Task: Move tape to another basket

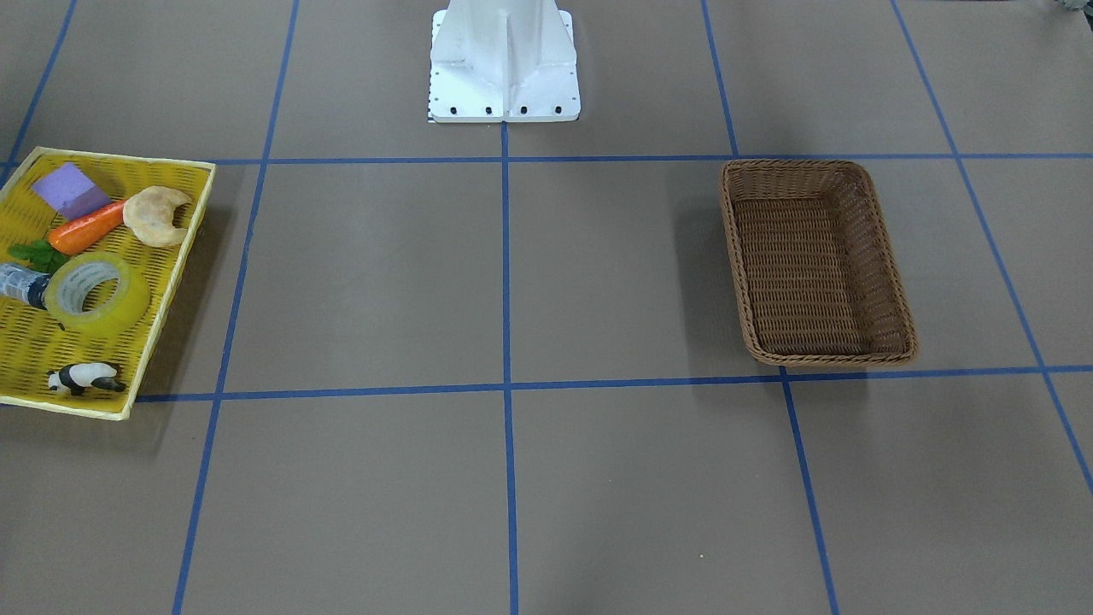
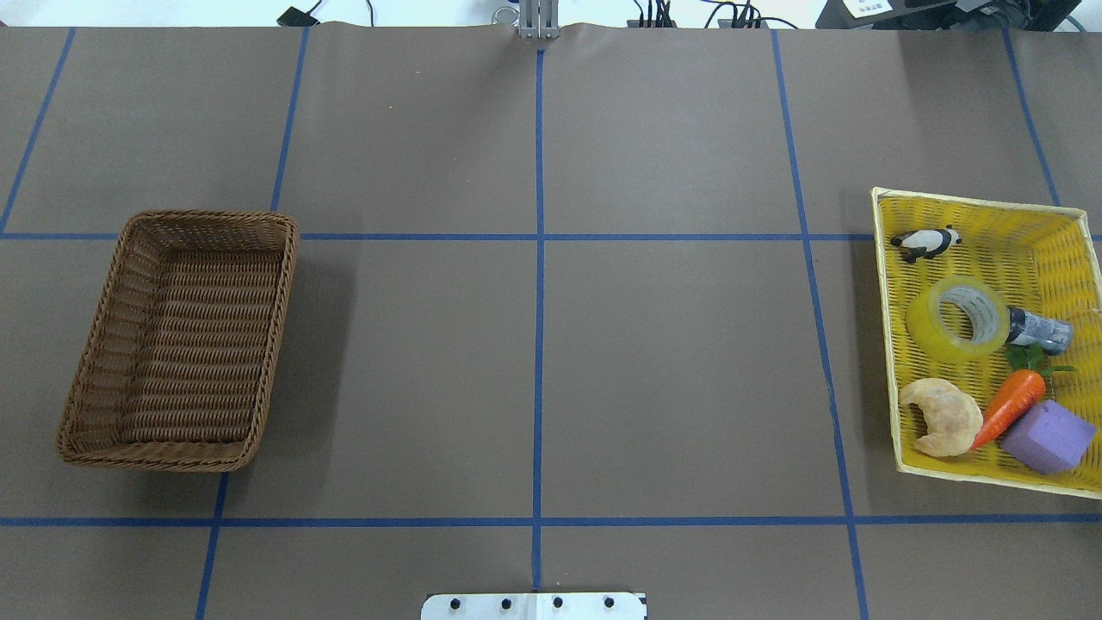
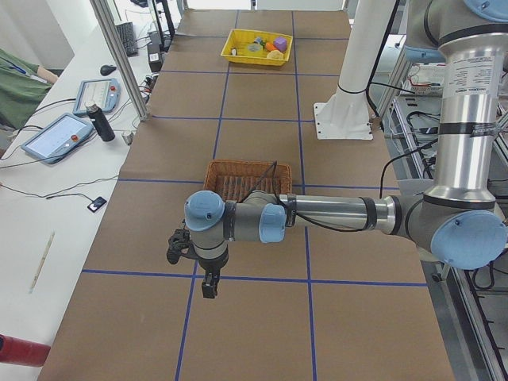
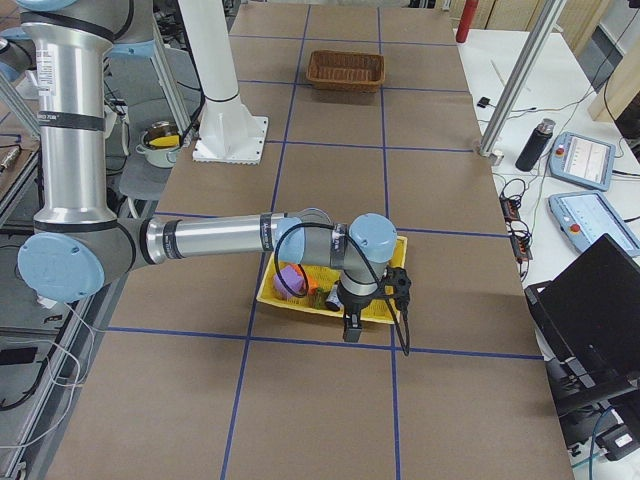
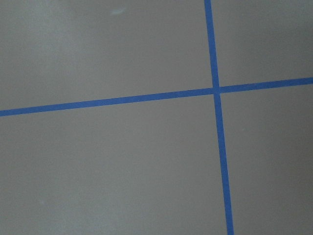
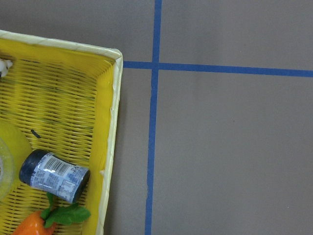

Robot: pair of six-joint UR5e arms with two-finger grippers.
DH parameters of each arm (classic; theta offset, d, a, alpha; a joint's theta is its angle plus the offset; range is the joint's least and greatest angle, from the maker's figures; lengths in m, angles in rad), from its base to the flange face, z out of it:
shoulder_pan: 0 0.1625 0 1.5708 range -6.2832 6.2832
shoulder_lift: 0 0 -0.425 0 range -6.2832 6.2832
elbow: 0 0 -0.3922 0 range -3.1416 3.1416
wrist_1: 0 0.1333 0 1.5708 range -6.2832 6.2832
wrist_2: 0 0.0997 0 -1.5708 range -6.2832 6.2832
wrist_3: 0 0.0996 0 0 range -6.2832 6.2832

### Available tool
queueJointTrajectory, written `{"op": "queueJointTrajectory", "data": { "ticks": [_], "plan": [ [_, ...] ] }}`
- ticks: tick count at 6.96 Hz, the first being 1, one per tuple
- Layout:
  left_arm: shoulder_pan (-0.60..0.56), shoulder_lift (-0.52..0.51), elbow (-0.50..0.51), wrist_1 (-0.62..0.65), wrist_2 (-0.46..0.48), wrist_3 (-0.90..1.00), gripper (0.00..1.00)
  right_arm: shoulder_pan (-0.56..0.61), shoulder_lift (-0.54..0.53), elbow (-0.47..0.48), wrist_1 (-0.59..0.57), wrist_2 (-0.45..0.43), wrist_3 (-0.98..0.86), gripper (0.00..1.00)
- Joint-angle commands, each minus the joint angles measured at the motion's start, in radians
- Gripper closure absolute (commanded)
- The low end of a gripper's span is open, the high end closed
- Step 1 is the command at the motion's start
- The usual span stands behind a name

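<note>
The tape point(image 2: 957, 319), a yellow translucent roll with a whitish core, lies in a yellow mesh tray point(image 2: 887, 344) on the table's right; it also shows in the front view point(image 1: 96, 290) and at the right wrist view's left edge point(image 6: 4, 161). The brown wicker basket point(image 2: 284, 327) stands empty on the left, but on the right in the front view point(image 1: 832, 354). My left gripper point(image 3: 208, 286) hangs over the table on the near side of the basket point(image 3: 246, 167). My right gripper point(image 4: 352, 328) hangs over the tray's edge point(image 4: 300, 300). I cannot tell whether either is open or shut.
In the tray with the tape lie a small bottle point(image 2: 1040, 330), a carrot point(image 2: 1009, 406), a croissant point(image 2: 943, 416), a purple block point(image 2: 1047, 437) and a panda figure point(image 2: 925, 244). The white robot base point(image 1: 504, 64) stands at the table's middle edge.
</note>
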Motion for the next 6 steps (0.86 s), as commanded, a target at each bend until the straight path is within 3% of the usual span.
{"op": "queueJointTrajectory", "data": {
  "ticks": [1,6],
  "plan": [
    [-0.002,0.0,-0.011,0.0,0.008,-0.001,0.02,0.001,0.003,0.005,0.002,0.006,-0.004,0.0],
    [-0.003,0.002,-0.008,0.001,0.008,-0.001,0.02,0.001,0.001,0.034,0.0,0.006,-0.004,0.0]
  ]
}}
